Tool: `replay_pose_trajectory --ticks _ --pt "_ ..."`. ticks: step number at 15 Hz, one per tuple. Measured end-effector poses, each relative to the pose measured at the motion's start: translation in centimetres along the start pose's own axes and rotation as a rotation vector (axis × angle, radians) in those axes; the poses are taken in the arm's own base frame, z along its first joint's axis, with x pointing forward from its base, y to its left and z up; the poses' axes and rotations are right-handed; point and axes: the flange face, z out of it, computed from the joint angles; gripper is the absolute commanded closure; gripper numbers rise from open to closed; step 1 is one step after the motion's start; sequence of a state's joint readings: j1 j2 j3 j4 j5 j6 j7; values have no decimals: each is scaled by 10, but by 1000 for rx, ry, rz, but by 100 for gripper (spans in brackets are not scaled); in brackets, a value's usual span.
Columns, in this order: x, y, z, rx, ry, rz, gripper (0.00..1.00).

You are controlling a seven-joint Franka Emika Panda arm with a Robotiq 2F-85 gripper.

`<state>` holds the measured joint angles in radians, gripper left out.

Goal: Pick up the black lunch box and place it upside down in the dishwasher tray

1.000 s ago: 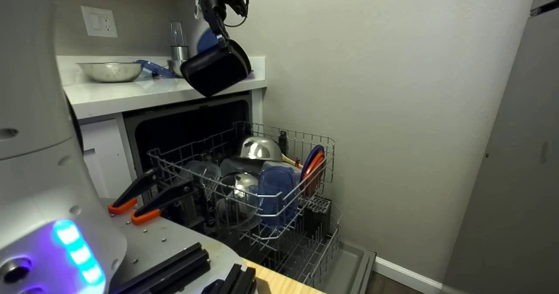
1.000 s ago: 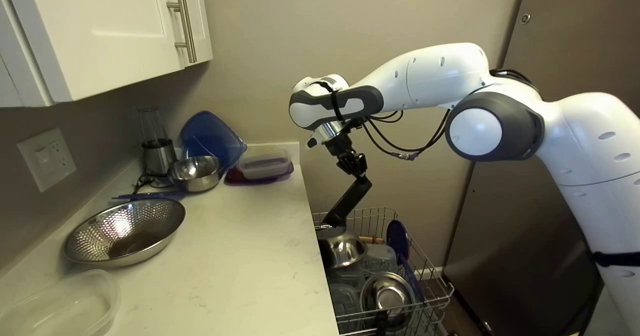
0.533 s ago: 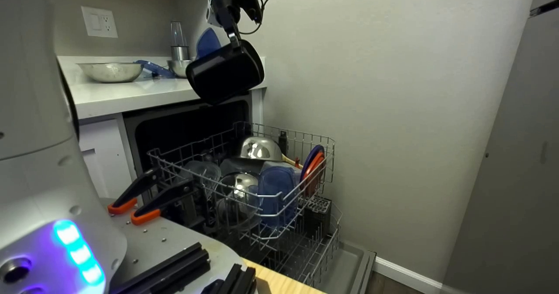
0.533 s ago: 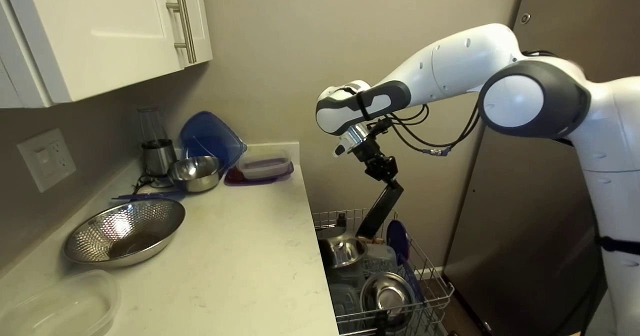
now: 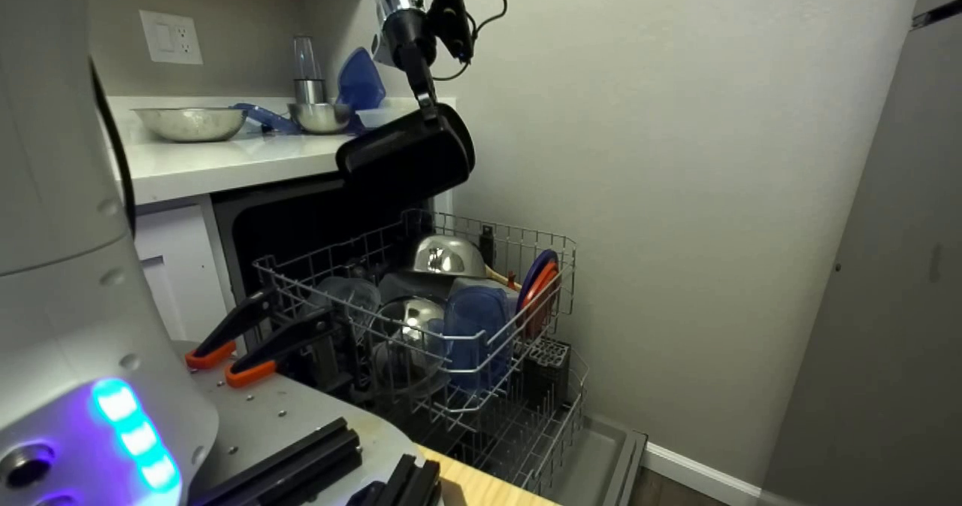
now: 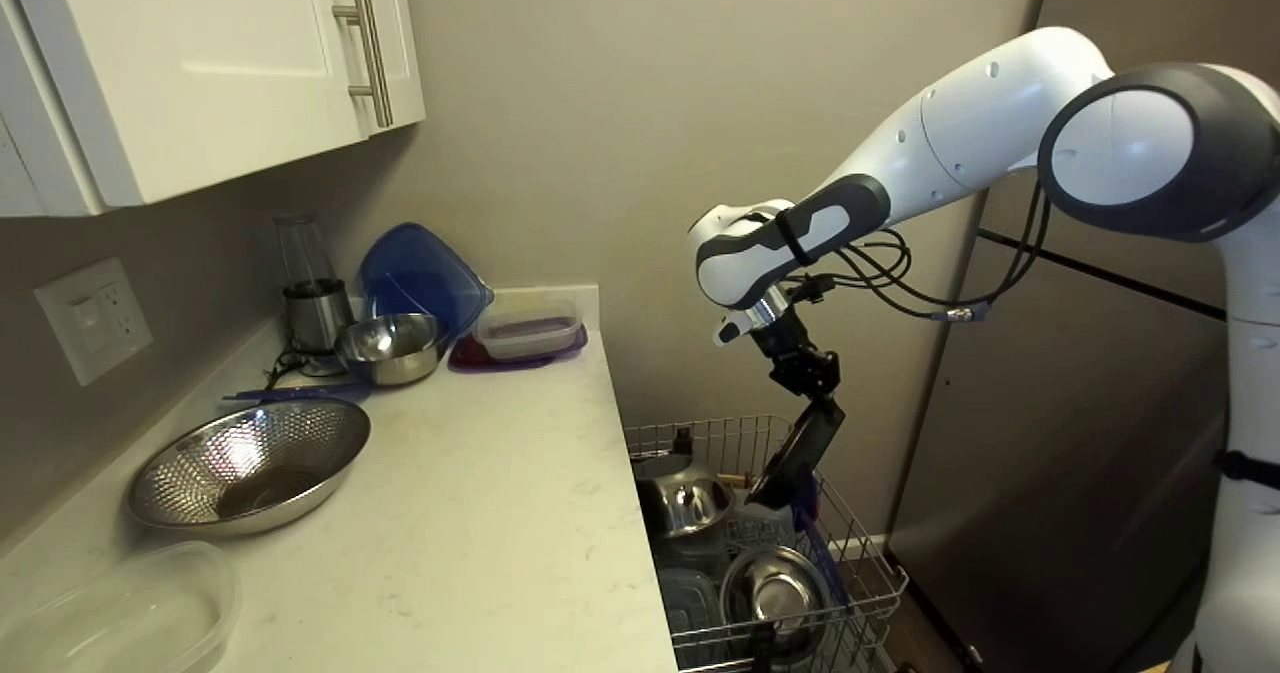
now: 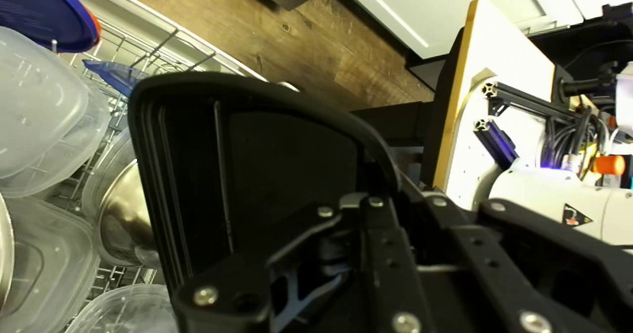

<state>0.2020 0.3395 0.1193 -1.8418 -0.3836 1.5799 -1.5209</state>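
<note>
The black lunch box point(image 5: 402, 156) hangs tilted in the air above the dishwasher tray point(image 5: 466, 337); they do not touch. It also shows in an exterior view point(image 6: 800, 453), over the tray point(image 6: 880, 605). My gripper point(image 5: 428, 107) is shut on the box's rim at its upper edge. It also shows in an exterior view point(image 6: 824, 400). In the wrist view the lunch box point(image 7: 292, 150) fills the middle, with its hollow inside partly facing the camera. There my gripper point(image 7: 403, 202) has one finger on each side of the box wall.
In the tray are an upturned steel bowl point(image 5: 449, 256), a blue dish point(image 5: 477, 329), red and blue lids point(image 5: 539, 288), and another steel bowl point(image 6: 775, 588). The white counter point(image 6: 480, 513) with a colander point(image 6: 250, 463) stands beside it. A wall point(image 5: 676, 190) is behind.
My gripper and the lunch box have moved right in both exterior views and somewhat down, away from the counter. The grip on the box stays the same. The dishes have not moved.
</note>
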Motion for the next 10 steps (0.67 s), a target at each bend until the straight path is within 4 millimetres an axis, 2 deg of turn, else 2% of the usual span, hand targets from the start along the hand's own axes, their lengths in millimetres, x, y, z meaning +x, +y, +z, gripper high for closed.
replay_pose_trajectory --ticks 3,10 --pt "4 2 21 -26 9 -12 94" --pt "5 5 18 -31 9 -13 94"
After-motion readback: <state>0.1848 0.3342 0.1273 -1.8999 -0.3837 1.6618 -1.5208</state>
